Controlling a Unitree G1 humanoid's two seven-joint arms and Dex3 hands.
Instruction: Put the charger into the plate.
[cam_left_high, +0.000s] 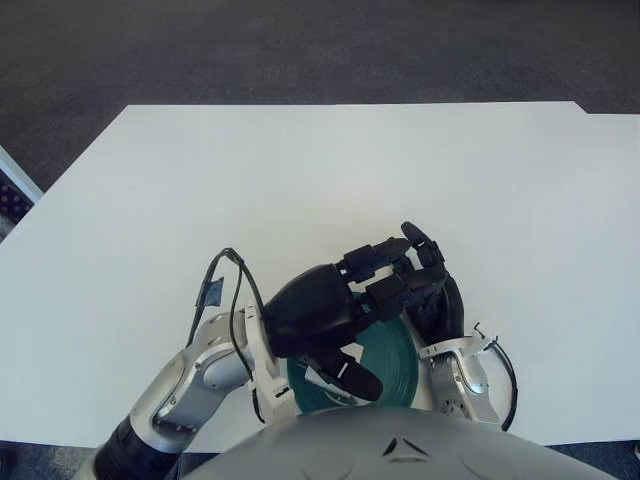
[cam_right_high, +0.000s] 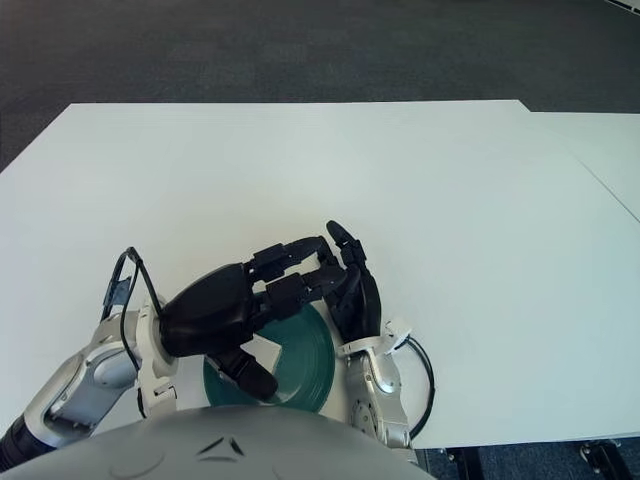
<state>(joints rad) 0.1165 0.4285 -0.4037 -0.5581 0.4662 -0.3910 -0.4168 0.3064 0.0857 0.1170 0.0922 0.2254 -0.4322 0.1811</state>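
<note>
A dark green plate (cam_left_high: 396, 352) sits at the table's near edge, right in front of me. My left hand (cam_left_high: 345, 300) hovers over it, palm down, with fingers stretched to the right and the thumb low over the plate. A small white piece, apparently the charger (cam_right_high: 262, 352), shows under the palm inside the plate; most of it is hidden. I cannot tell if the hand touches it. My right hand (cam_left_high: 435, 295) stands at the plate's right rim, fingers pointing ahead and relaxed, close against the left hand's fingertips.
The white table (cam_left_high: 320, 180) stretches away ahead of both hands. A black cable (cam_left_high: 235, 290) loops up from my left wrist. Dark carpet lies beyond the table's far edge.
</note>
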